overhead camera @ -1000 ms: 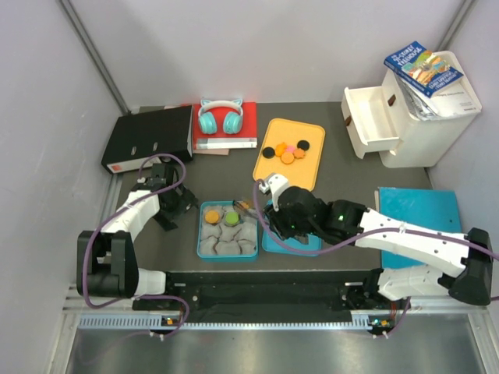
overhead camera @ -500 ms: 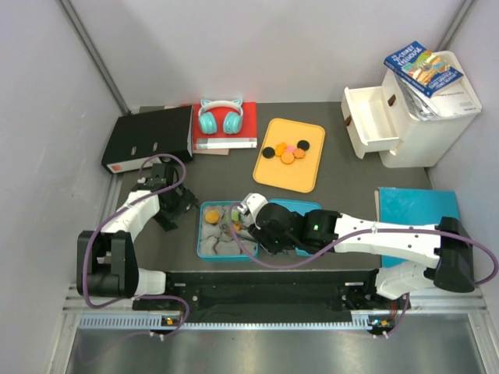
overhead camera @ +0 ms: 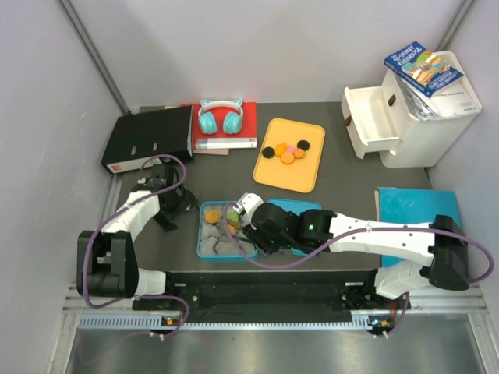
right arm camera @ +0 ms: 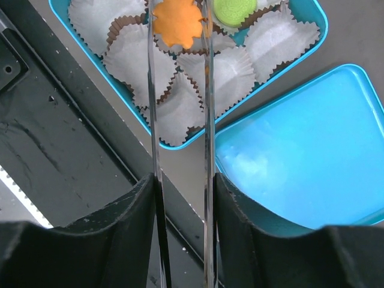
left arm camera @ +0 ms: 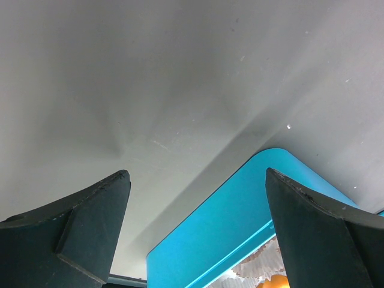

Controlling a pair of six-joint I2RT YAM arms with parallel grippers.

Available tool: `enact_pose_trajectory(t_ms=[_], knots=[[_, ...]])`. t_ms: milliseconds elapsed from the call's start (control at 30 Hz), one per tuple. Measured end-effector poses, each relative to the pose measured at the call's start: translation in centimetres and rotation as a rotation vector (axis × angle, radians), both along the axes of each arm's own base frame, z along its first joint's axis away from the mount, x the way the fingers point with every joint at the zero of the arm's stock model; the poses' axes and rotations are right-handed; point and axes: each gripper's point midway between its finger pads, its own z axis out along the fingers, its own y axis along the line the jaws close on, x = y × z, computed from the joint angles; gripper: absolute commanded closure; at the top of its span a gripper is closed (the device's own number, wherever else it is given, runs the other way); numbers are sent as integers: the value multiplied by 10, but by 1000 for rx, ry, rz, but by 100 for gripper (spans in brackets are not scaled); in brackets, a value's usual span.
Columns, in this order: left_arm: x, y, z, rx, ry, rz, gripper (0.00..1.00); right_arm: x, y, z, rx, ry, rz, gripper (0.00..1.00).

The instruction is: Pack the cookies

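At the left of the top view the left tool (overhead camera: pixel 173 204) stands wide and empty on the counter (overhead camera: pixel 343 175), just beside the blue tin (overhead camera: pixel 200 234). Its own camera shows bare counter and a corner of the tin.

In the middle, the right tool (right arm camera: pixel 183 180) is clamped on metal tongs (right arm camera: pixel 153 120), which reach into the tin. An orange cookie (right arm camera: pixel 177 24) sits between the blades over a paper cup (right arm camera: pixel 129 57), with a green cookie (right arm camera: pixel 235 11) beside it. The right wrist view shows that best. Whether the blades pinch the orange one I cannot tell.

Right of the tin lies its lid (right arm camera: pixel 312 150). Other cookies (overhead camera: pixel 287 152) wait on the yellow tray (overhead camera: pixel 269 175), seen from above only.

They look light, thin, stiff and probably brittle. Take one lightly across opposite edges; the cups are soft and will give.
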Motion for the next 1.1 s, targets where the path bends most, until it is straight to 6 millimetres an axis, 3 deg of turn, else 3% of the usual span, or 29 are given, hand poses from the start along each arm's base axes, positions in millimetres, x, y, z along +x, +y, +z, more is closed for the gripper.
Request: enact_pose_trajectory(t_ms=[67,200,433,567,667,800,900,967,1100], knots=[[0,0,0,0,1,0,2,0,0,-1,-2,1,0,46],[-1,0,-1,0,1,0,2,1,4,4,7,-2,-1,36],[1,0,-1,0,-8,0,2,10,9,22,38,-48,-34,36],[1,0,-1,0,-8,0,2,30,-4,33,20,-125,-122,37],[1,0,-1,-1,-8,0,2,51,-25,43,22,-145,-211,41],[1,-3,-1,-17,-7,-7,2,100,-74,62,52,-168,-423,63],[1,-4,0,-22,-7,-9,2,118,-98,75,85,-187,-515,73],[1,-4,0,-24,-8,-9,2,113,-94,81,124,-170,-490,78],[1,-5,0,-24,-8,-9,2,89,-67,78,177,-123,-370,87]])
